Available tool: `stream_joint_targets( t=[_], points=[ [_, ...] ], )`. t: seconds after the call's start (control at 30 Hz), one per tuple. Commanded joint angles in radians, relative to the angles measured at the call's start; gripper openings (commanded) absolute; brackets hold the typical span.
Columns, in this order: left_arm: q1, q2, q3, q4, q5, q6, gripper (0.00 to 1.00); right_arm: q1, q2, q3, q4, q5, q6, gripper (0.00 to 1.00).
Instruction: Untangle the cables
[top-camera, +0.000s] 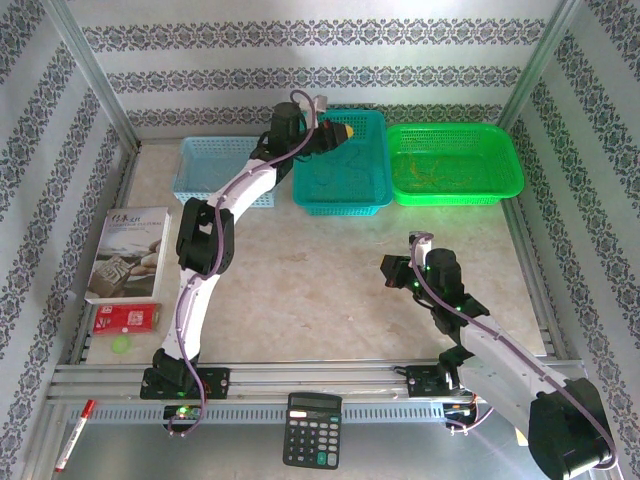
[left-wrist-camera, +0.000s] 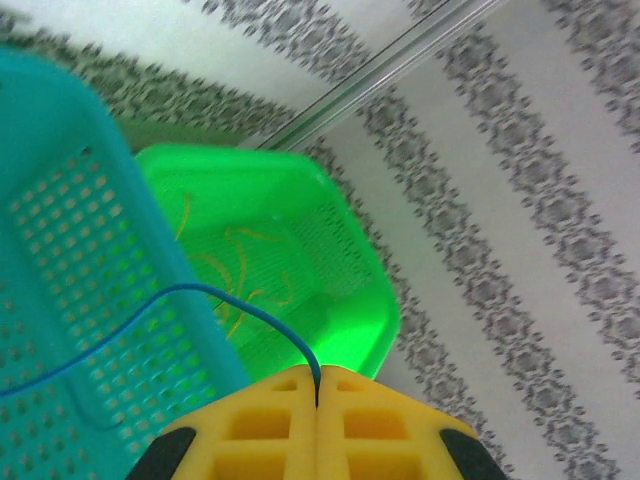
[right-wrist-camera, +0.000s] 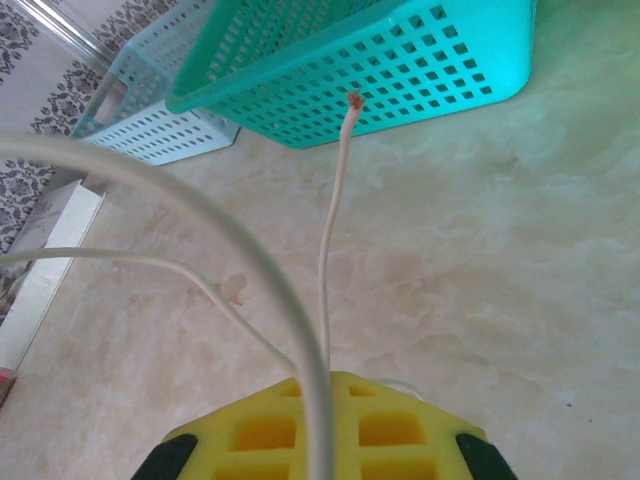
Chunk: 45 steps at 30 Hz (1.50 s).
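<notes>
Blue cable (left-wrist-camera: 190, 287) between closed left jaws, white cable (right-wrist-camera: 324, 260) between right jaws.

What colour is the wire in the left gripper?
Blue wire, clearest in the left wrist view.

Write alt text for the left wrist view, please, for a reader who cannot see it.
The yellow left gripper is shut on a thin blue wire that loops over a teal basket. Beside it stands a green basket with orange wires inside.
</notes>
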Motion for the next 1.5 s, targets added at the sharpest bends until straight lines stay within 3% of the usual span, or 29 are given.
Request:
stream_joint_targets(
  t=[0.0,0.23,0.27,0.3,0.47,0.6,0.77,0.9,1.1,1.37,1.47],
  points=[
    [-0.009,-0.077,0.007,-0.142,-0.032,0.155,0.21,-0.006,-0.022,0.045,-0.012,-0.016,-0.011,0.00],
    [-0.008,-0.133,0.056,-0.276,-0.061,0.245,0.82,-0.005,-0.033,0.069,-0.033,-0.019,-0.014,0.00],
    [-0.009,-0.144,0.068,-0.290,-0.061,0.253,0.97,-0.006,-0.032,0.069,-0.034,-0.020,-0.012,0.00],
    [-0.009,-0.153,0.077,-0.304,-0.062,0.261,1.00,-0.005,-0.032,0.097,-0.032,-0.021,-0.010,0.00],
    [-0.008,-0.232,0.065,-0.334,-0.050,0.253,1.00,-0.005,-0.027,0.127,-0.031,-0.021,0.000,0.00],
    [-0.009,-0.360,-0.136,-0.218,-0.022,0.185,1.00,-0.008,-0.011,0.150,-0.020,-0.026,0.018,0.00],
    [-0.008,-0.586,-0.549,0.054,-0.008,0.048,1.00,-0.023,0.025,0.184,0.029,-0.056,0.067,0.00],
    [-0.006,-0.720,-0.857,0.329,-0.008,-0.150,1.00,-0.032,0.061,0.226,0.081,-0.083,0.116,0.00],
    [-0.024,-0.849,-1.199,0.721,-0.060,-0.405,1.00,-0.034,0.143,0.311,0.178,-0.147,0.203,0.00],
    [-0.077,-0.928,-1.346,0.890,-0.120,-0.484,0.99,0.014,0.250,0.408,0.287,-0.201,0.283,0.00],
    [-0.077,-0.963,-1.310,0.796,-0.087,-0.425,0.95,0.043,0.279,0.438,0.254,-0.219,0.241,0.00]
  ],
)
